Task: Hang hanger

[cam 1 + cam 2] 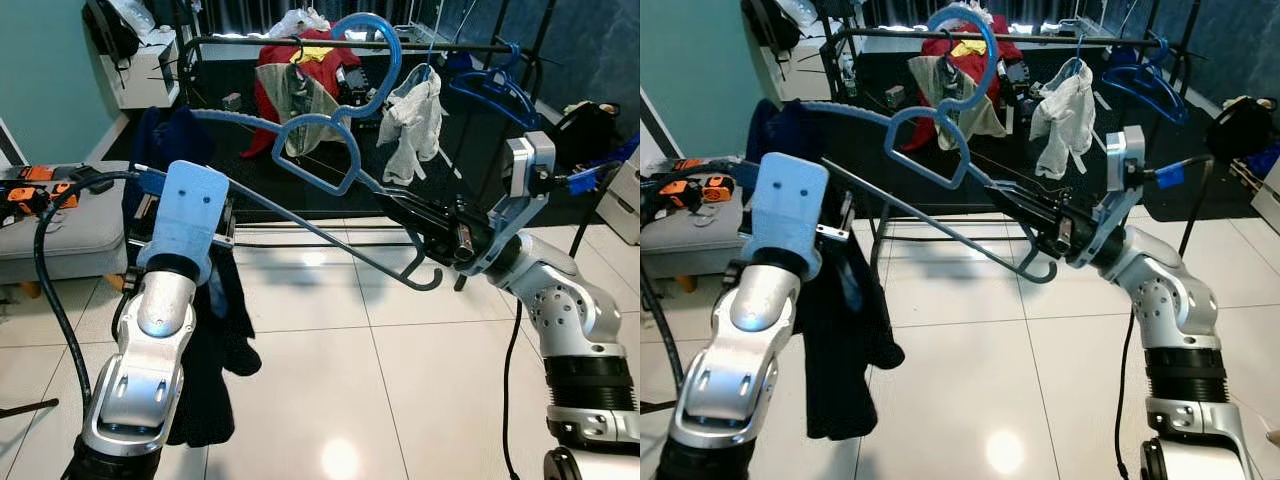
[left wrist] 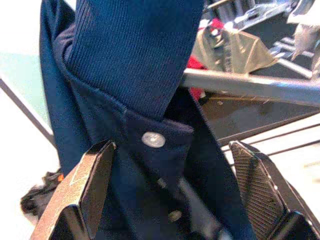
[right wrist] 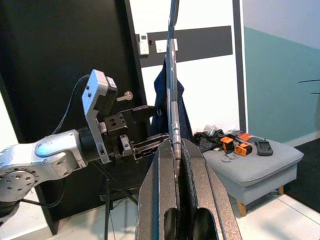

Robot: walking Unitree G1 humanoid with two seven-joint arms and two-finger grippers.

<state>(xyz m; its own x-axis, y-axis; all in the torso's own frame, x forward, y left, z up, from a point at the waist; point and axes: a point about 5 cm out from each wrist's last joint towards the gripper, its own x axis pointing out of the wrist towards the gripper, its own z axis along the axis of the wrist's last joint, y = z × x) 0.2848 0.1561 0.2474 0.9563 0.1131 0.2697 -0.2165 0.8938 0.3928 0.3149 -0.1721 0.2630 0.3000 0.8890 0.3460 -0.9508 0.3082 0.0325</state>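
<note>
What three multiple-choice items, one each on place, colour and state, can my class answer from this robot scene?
1. Where does the hanger's hook point?
A. toward the rail
B. down at the floor
C. at the stool

2. What colour is the hanger?
A. red
B. blue
C. white

3. How are the left pincer's fingers?
A. shut on the hanger
B. shut on nothing
C. open around the dark garment

Key:
1 A: the hook of the hanger reaches up toward the rail at the back.
2 B: its frame is blue in both eye views.
3 C: in the left wrist view the left pincer has its fingers spread on either side of the garment, while the right pincer is shut on the hanger.
</note>
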